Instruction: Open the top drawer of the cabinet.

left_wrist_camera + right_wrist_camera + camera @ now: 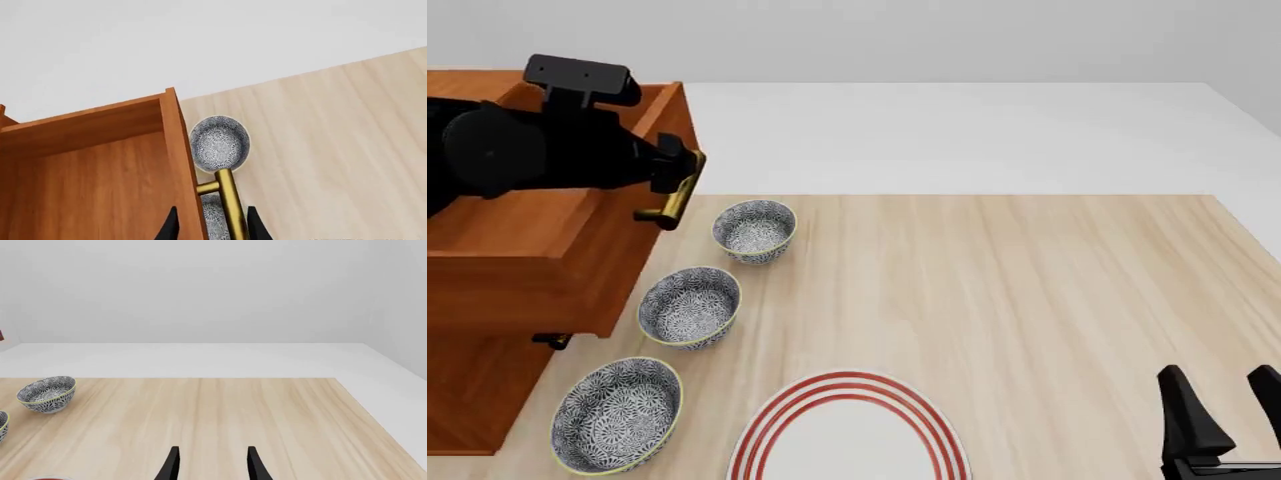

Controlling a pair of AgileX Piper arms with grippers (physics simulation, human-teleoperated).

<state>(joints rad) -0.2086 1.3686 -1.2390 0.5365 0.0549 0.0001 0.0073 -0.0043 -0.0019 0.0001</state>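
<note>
Top drawer (554, 240) brass handle (230, 205) between left jaws, not gripped; right jaws apart, idle, far off.

Left pincer (675, 185) open, right pincer (1225, 405) agape.

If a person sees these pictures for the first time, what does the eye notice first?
First the open top drawer, pulled out of the reddish-brown cabinet at the table's left, with the left end effector astride its brass handle. Next, three patterned bowls lined up beside it, and a red-ringed plate at the near edge.
</note>
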